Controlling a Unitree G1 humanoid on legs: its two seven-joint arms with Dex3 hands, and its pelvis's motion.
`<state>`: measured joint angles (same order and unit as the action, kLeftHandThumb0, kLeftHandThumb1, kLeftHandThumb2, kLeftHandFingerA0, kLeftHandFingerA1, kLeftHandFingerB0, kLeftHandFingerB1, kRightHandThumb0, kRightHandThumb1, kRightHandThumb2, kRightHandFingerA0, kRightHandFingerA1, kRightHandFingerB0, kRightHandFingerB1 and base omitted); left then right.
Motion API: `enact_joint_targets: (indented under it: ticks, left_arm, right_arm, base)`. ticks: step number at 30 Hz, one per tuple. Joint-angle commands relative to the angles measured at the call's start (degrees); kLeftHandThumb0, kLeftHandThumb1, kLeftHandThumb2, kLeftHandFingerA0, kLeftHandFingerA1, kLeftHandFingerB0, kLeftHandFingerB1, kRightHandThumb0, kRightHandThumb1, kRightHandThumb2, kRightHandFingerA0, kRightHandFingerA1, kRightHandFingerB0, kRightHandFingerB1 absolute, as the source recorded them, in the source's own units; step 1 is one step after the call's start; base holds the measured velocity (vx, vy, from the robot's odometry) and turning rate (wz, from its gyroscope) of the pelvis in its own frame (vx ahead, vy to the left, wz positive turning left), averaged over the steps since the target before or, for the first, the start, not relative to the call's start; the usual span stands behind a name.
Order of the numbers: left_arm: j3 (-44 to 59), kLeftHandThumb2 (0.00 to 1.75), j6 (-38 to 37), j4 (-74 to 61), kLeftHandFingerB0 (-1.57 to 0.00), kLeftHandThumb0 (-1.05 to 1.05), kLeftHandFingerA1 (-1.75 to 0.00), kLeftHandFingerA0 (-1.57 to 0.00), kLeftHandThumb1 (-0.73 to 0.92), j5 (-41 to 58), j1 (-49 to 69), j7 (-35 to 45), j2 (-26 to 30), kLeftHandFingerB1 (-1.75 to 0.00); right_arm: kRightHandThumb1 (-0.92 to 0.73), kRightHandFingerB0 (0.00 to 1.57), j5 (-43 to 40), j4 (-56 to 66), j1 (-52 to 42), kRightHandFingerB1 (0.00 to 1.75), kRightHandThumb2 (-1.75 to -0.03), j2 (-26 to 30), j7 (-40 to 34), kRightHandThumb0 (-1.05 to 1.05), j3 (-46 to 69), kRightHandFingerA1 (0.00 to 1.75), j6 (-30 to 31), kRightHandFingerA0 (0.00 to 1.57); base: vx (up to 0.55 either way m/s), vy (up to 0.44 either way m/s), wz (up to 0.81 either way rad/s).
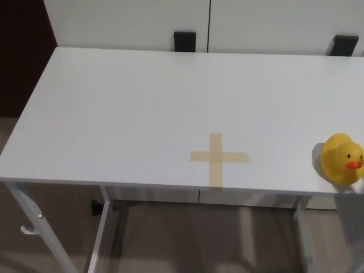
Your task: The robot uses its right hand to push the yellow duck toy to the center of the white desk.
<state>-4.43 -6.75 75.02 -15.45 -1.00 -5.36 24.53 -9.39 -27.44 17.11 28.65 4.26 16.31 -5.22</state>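
Yellow duck toy [342, 158], orange beak, upright.

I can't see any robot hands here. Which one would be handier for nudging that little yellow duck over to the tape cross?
Probably the right. The yellow duck toy sits at the desk's right edge, and the tape cross lies to its left, so a right hand could push it inward.

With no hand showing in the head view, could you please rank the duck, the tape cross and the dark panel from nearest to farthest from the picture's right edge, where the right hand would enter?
1. yellow duck, at the right end of the desk, by that edge.
2. tape cross, near the front middle.
3. dark panel, far left, beyond the desk.
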Motion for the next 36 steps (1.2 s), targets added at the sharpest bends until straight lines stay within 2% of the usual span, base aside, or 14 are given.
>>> enact_joint_targets:
  ticks: [1,13,14,19,21,22,24,28,36]
  left_arm:
    - [0.1,0.65,-2.4,-0.1,-0.82,-0.18,-0.72,-0.85,0.67,0.0,0.1,-0.1,0.5,-0.58]
    - [0.5,0.67,-2.6,0.2,-0.80,-0.16,-0.69,-0.86,0.67,0.1,-0.1,-0.1,0.4,-0.58]
    - [0.6,0.72,-2.6,0.2,-0.81,-0.14,-0.71,-0.87,0.65,0.2,-0.2,0.0,0.3,-0.56]
    - [0.8,0.75,-2.5,-0.2,-0.81,-0.13,-0.71,-0.87,0.64,0.4,-0.1,0.0,0.2,-0.57]
    - [0.8,0.77,-2.8,-0.3,-0.82,-0.12,-0.71,-0.87,0.63,0.5,-0.1,0.1,-0.2,-0.57]
    - [0.6,0.71,-2.8,-0.3,-0.81,-0.16,-0.70,-0.86,0.67,0.3,-0.1,0.0,-0.3,-0.60]
    - [0.2,0.71,-2.8,-0.4,-0.81,-0.16,-0.70,-0.86,0.67,-0.1,-0.1,-0.3,-0.4,-0.60]
    - [-0.1,0.64,-2.3,-0.2,-0.79,-0.17,-0.69,-0.87,0.68,-0.3,-0.3,-0.1,-0.6,-0.57]
    - [-0.3,0.69,-2.0,-0.1,-0.80,-0.15,-0.70,-0.86,0.67,-0.3,-0.6,0.1,-0.7,-0.55]
  right_arm:
    - [-0.91,0.20,3.0,-4.0,3.2,0.34,-0.70,-2.6,1.2,-0.75,-4.0,0.38,1.1,0.25]
    - [-0.92,0.21,5.6,-7.5,3.6,0.37,-0.71,-7.6,-0.3,-0.72,-8.2,0.43,0.0,0.28]
    - [-0.92,0.21,5.6,-8.3,3.8,0.37,-0.71,-8.2,0.0,-0.71,-8.5,0.43,0.3,0.26]
    - [-0.92,0.21,6.4,-9.3,4.2,0.37,-0.71,-8.7,-0.1,-0.72,-8.9,0.42,0.4,0.27]
    - [-0.92,0.26,6.8,-10.9,5.2,0.37,-0.71,-8.5,-0.3,-0.73,-9.1,0.44,0.7,0.30]
    - [-0.92,0.30,7.4,-11.5,5.6,0.36,-0.73,-8.4,-0.6,-0.75,-9.4,0.45,1.2,0.33]
    - [-0.92,0.30,8.2,-12.1,6.0,0.36,-0.73,-8.2,-1.1,-0.75,-9.8,0.45,1.9,0.33]
    - [-0.92,0.27,9.9,-13.3,7.2,0.35,-0.71,-7.3,-0.9,-0.74,-10.9,0.41,2.4,0.28]
    - [-0.92,0.21,10.0,-16.2,10.6,0.33,-0.71,-8.2,-1.9,-0.75,-11.0,0.36,3.1,0.13]
  base:
    - [0.00,0.000,0.00]
    - [0.00,0.000,0.00]
    - [0.00,0.000,0.00]
    - [0.00,0.000,0.00]
    - [0.00,0.000,0.00]
    - [0.00,0.000,0.00]
    - [0.00,0.000,0.00]
    - [0.00,0.000,0.00]
    - [0.00,0.000,0.00]
